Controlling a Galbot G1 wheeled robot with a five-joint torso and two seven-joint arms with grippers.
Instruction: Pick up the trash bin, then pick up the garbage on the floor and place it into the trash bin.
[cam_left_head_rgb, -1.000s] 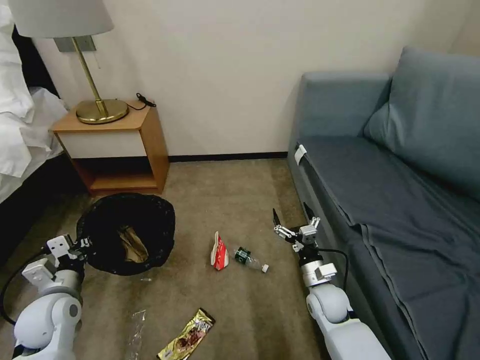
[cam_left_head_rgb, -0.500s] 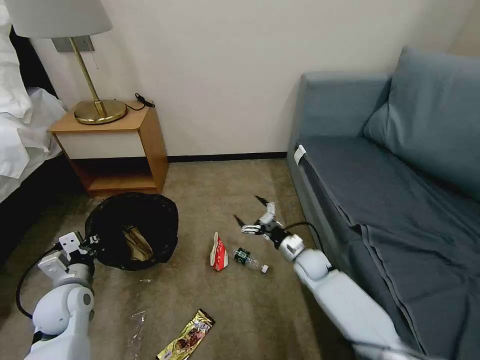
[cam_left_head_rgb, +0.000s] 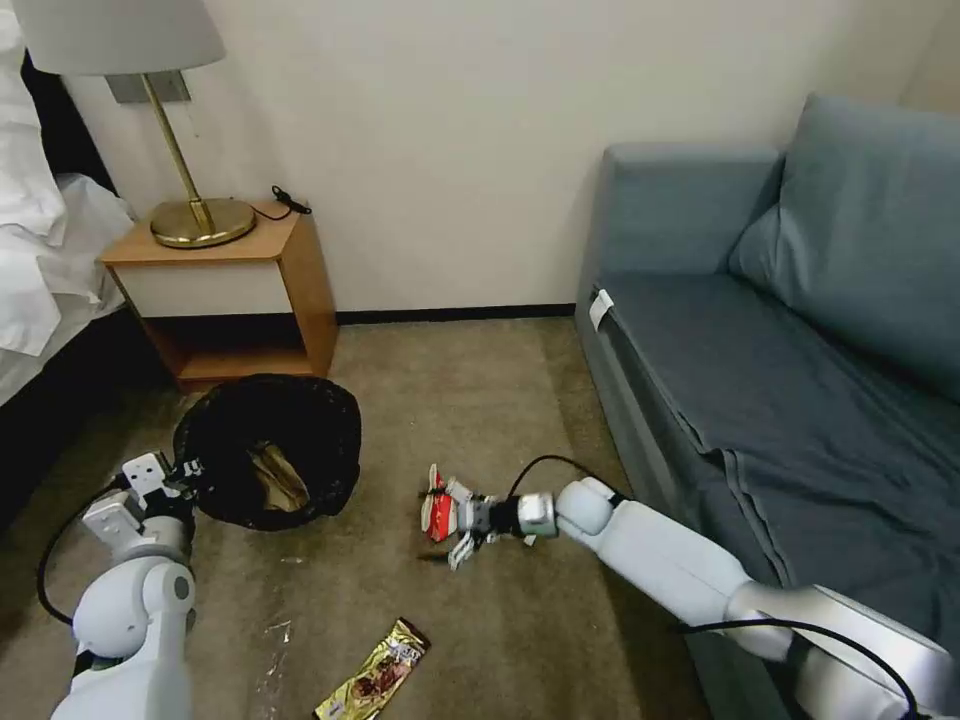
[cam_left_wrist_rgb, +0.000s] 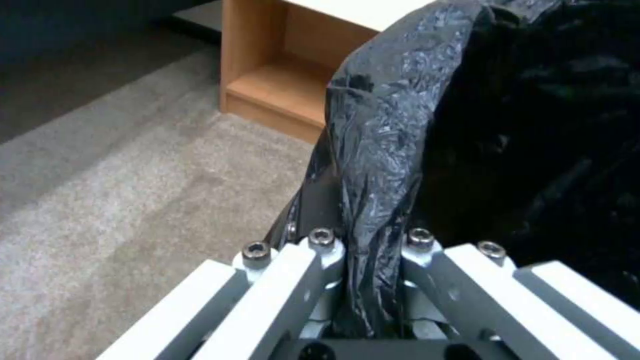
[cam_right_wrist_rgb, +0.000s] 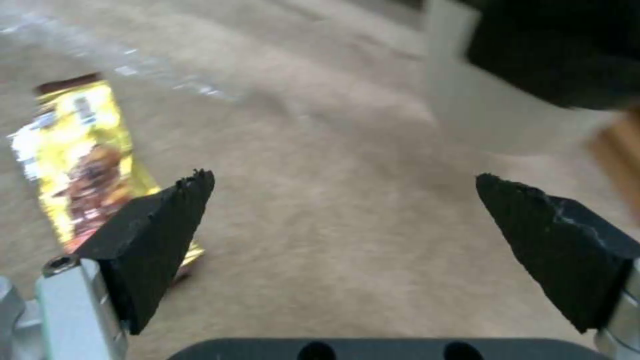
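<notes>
Two grippers: left gripper (cam_left_wrist_rgb: 363, 260) pinches trash bin (cam_left_head_rgb: 268, 450) liner; right gripper (cam_left_head_rgb: 437, 520) open beside red-and-white packet (cam_left_head_rgb: 436, 512), print unreadable.

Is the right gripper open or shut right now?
Open. In the right wrist view the right gripper has its two black fingertips spread wide apart with only beige carpet between them, nothing held.
</notes>
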